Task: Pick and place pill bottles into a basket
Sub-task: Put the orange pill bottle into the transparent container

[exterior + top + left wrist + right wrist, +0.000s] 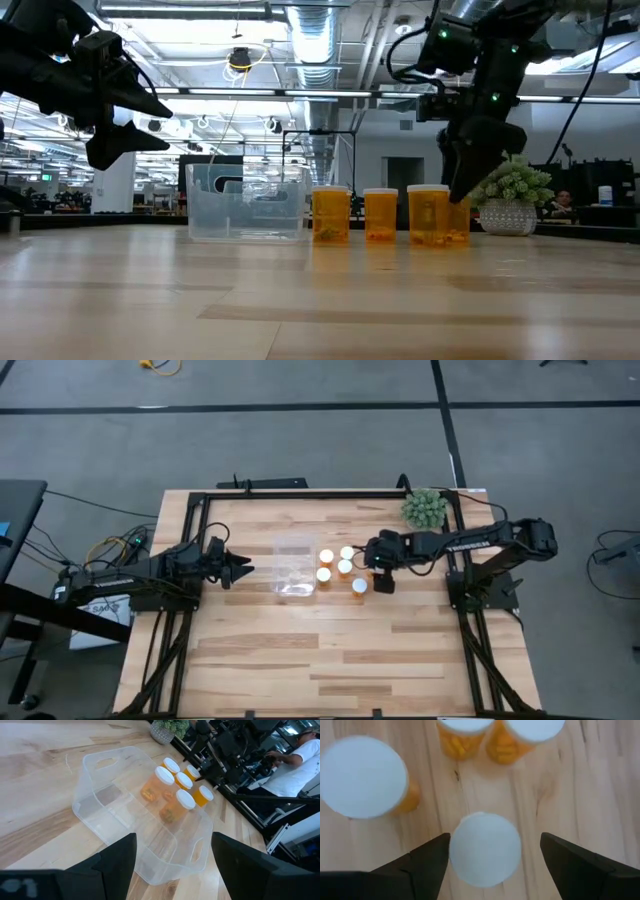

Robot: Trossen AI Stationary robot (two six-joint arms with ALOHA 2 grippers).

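A white cap (485,849) sits between our right jaws (492,862), spread and not yet pinching. Six bottles (345,567) stand on the bench at 3 o'clock of the basket (295,565), which looks empty. Left jaws (240,571) wait spread at its 9 o'clock. All remain.

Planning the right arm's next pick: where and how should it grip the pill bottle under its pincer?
Grip the pill bottle around its round white cap, coming straight down. It stands upright, neighbours close by, so side access is cramped. The right pincer already hangs open, one finger either side of the cap.
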